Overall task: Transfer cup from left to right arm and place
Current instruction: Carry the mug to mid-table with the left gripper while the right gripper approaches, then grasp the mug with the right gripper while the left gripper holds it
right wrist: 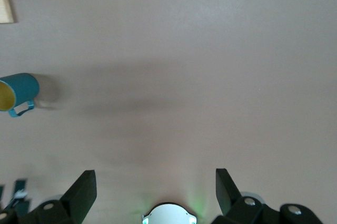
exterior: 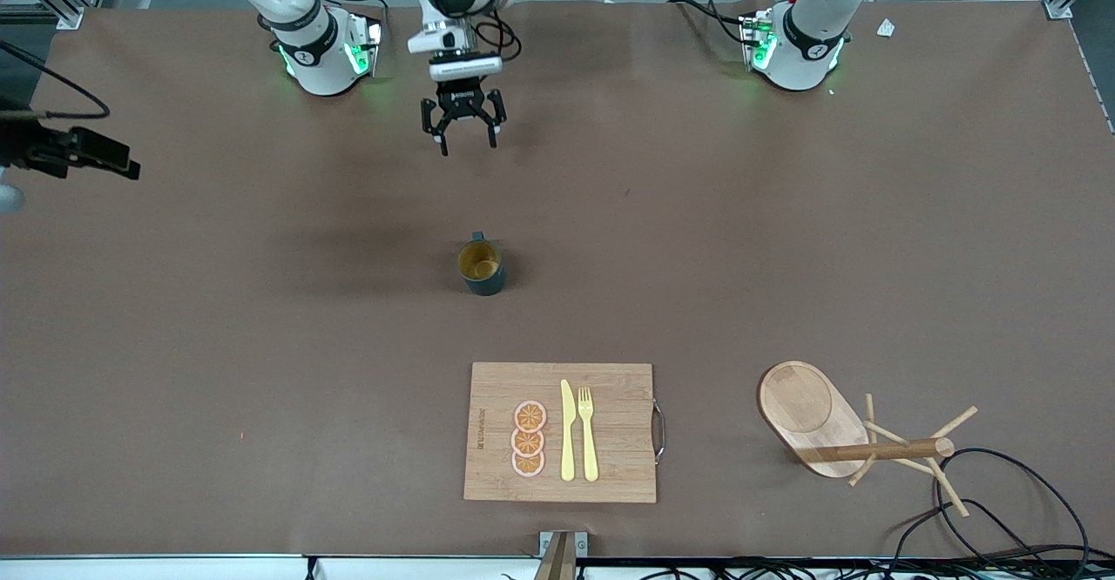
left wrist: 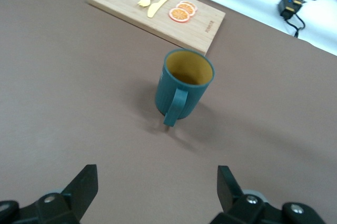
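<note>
- Nearest on the brown table (exterior: 218, 345), a wooden board (exterior: 610, 467) carries yellow cutlery (exterior: 577, 430); a peg rack (exterior: 871, 451) lies tipped at its three o'clock.
- The cup (exterior: 482, 268) stands upright at the board's twelve o'clock.
- The left gripper (exterior: 469, 146) hangs spread wide over bare table at the cup's twelve o'clock.
- The right gripper (right wrist: 155, 182), also wide, waits over bare table.

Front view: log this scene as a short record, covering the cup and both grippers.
cup: upright on the table, unheld, handle pointing away from the front camera
left gripper: open, empty, over bare table, not over the cup
right gripper: open, empty, over bare table
cutting board: nearer the front camera than the cup
</note>
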Controlling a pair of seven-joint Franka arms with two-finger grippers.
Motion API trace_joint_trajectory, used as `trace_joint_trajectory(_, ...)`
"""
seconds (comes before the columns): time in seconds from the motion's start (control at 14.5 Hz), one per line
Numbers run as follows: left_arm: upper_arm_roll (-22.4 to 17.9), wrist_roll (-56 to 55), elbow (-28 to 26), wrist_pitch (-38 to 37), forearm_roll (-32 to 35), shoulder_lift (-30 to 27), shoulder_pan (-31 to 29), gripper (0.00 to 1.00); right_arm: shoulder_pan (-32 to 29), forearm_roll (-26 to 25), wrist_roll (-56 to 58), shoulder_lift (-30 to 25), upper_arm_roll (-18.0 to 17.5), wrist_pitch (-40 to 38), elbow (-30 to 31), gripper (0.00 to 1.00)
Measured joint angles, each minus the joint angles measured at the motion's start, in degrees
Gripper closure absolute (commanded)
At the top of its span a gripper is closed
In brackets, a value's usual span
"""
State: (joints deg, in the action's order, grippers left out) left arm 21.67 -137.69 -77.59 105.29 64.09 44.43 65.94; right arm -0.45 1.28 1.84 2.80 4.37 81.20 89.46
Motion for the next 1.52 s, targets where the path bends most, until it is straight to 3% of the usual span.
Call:
trace_joint_trajectory(0.28,-0.4,6.1,0.7,-0.7,-14.8,-12.0,-5.7,0.00,-0.7,0.0,0.0,4.7,0.2,0.7,-0.3,0.00)
trace_joint_trajectory(0.62,-0.6,21.0,0.4,-1.4,-26.6,-22.9,-20.4,0.00,0.3,3.2,-1.1,7.7,-0.5,5.1,1.4,0.00)
trace_joint_trajectory(1.11,-0.6,52.2,0.2,-1.9,-39.8,-28.9,-44.0,0.00,8.0,4.3,-13.5,8.7,-1.0,14.1,8.8,0.00)
trace_joint_trajectory(1.52,-0.5,81.4,-0.3,-3.1,-47.9,-29.6,-61.8,0.00,17.7,4.6,-28.5,8.8,-1.3,27.0,16.4,0.00)
